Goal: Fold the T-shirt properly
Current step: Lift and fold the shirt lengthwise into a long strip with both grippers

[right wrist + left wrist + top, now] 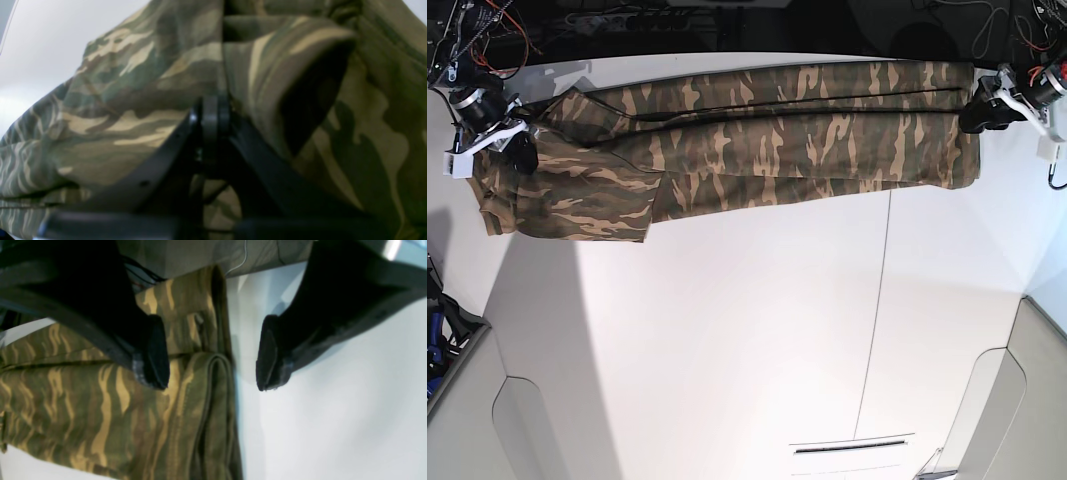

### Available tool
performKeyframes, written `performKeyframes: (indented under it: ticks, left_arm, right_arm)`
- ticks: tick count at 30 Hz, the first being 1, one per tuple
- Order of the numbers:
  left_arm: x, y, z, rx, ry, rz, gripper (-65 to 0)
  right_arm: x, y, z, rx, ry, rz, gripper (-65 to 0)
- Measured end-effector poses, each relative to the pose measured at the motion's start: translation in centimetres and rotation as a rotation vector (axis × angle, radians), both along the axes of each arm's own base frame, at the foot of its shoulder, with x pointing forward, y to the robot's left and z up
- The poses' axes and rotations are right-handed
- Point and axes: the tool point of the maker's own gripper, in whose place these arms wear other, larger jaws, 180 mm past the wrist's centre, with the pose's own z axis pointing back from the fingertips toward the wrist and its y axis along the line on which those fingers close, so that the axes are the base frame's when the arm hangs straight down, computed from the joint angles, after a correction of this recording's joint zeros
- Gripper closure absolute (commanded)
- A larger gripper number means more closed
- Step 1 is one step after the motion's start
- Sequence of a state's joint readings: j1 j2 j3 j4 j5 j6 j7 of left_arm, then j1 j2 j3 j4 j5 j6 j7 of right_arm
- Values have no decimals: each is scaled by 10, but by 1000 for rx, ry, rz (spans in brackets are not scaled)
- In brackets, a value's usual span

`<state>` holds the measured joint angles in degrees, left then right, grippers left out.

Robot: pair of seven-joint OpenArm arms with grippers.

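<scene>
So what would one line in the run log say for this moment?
T-shirt: stretched along table | right gripper: shut on T-shirt | left gripper: open at folded edge

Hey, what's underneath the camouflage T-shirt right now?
The T-shirt lies on the white table, whose bare top shows around it. Folded cloth layers hide whatever is beneath them. The right gripper is shut on the T-shirt.

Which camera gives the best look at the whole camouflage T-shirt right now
The base view: the T-shirt lies stretched across the far side of the white table, seen end to end. The left wrist view shows only one folded edge; the right wrist view shows only bunched cloth close up.
</scene>
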<state>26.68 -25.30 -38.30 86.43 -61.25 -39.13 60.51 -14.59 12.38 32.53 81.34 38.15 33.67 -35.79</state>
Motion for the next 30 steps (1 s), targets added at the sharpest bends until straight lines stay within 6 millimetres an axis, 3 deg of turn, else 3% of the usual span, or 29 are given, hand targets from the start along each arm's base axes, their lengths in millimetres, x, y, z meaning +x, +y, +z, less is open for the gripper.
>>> performKeyframes:
  ticks: [6, 8, 13, 15, 26, 30]
  left_arm:
    - [0, -22, -6, -76, -24, 12, -440]
    - [1, -32, -8, -99, -21, -1, -413]
    - [-1, -53, -17, -127, 6, -54, -92]
    - [-1, -55, -18, -127, 4, -58, 0]
    - [31, -54, -6, -107, -51, -85, 0]
    - [44, -53, 7, -75, -88, -116, 0]
  right_arm:
    - [0, 0, 0, 3, -1, -1, 0]
    - [0, 0, 0, 3, -1, -1, 0]
    - [0, 0, 0, 3, -1, -1, 0]
    - [0, 0, 1, 6, -2, -2, 0]
    - [4, 8, 8, 91, -27, -16, 0]
    - [9, 17, 24, 128, -49, 15, -169]
